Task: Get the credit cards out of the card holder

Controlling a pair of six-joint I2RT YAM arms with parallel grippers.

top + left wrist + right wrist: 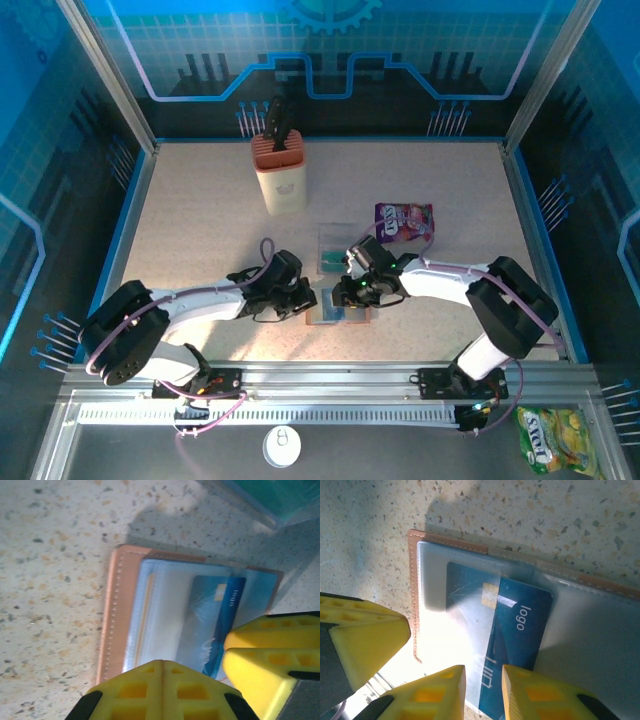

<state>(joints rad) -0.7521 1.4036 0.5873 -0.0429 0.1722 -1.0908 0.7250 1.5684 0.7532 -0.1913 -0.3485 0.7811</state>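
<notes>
— Yellow fingers are crowding the bottom of both wrist views. What are they doing?

— Those are mine. My left gripper (162,669) is clenching on nothing, pads pressed flat together. I am leaning its tip on the lower edge of the card holder (112,615). I judge it is acting as a weight, so the leather is not sliding when a card drags. My right gripper (483,682) is standing slightly parted at bottom centre, fingers straddling the end of a credit card (520,625). Whether it is nipping that edge I cannot tell.

— Walk me through the rest, biggest first.

— The speckled table (200,230) is carrying everything. From above, my arms are reaching in from lower left and lower right and meeting at the centre, because the holder is lying open there. A knife block (280,175) is standing toward the top, well apart. A purple snack packet (403,222) is lying right of centre. Just left of it sits a clear plastic box (338,245) with something teal showing through; I cannot tell what.

— And the holder itself?

— It is lying flat, stitched brown rim at frame left, clear pockets facing up. The blue card is poking out tilted, its left part under the sleeve and the word "logo" bare.

— So the job?

— Only beginning, I am guessing: this card is needing a straight pull across its length.
</notes>
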